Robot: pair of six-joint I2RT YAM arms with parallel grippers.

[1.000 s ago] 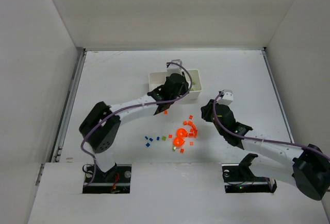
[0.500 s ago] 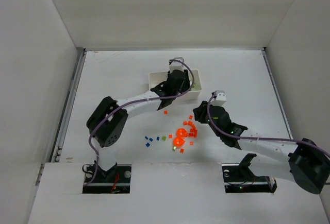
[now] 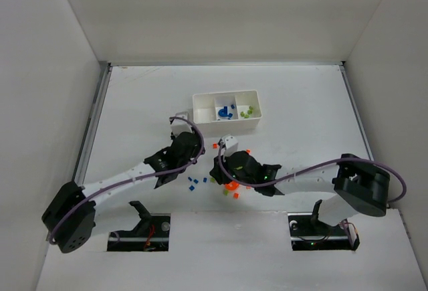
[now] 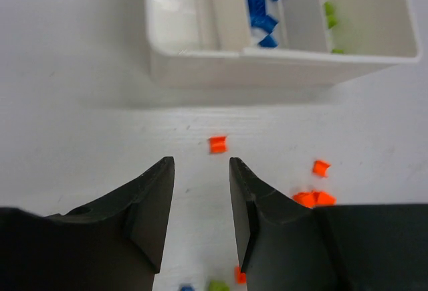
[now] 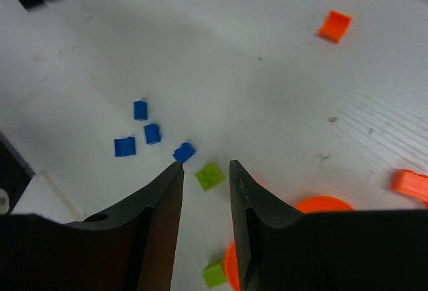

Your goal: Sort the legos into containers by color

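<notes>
The white tray point(image 3: 226, 122) holds the containers side by side: blue legos point(image 4: 262, 11) in the middle one, yellow-green ones point(image 4: 330, 14) on the right, the left one bare. My left gripper point(image 4: 200, 164) is open and holds nothing, with a small orange brick point(image 4: 218, 144) on the table just ahead of it. My right gripper point(image 5: 205, 165) is also open and low over the table, and a green brick point(image 5: 209, 176) lies between its tips. Several blue bricks point(image 5: 140, 127) lie just left of it.
Orange bricks and a round orange piece point(image 5: 323, 205) lie under and to the right of the right gripper point(image 3: 217, 169). A second green brick point(image 5: 215, 274) sits between its fingers nearer the wrist. The left gripper point(image 3: 194, 150) is close to the right one. White walls enclose the table.
The left arm has pulled back from the tray toward the near left and its jaws have opened. The right arm has swung left across the orange pile to the green and blue bricks.
</notes>
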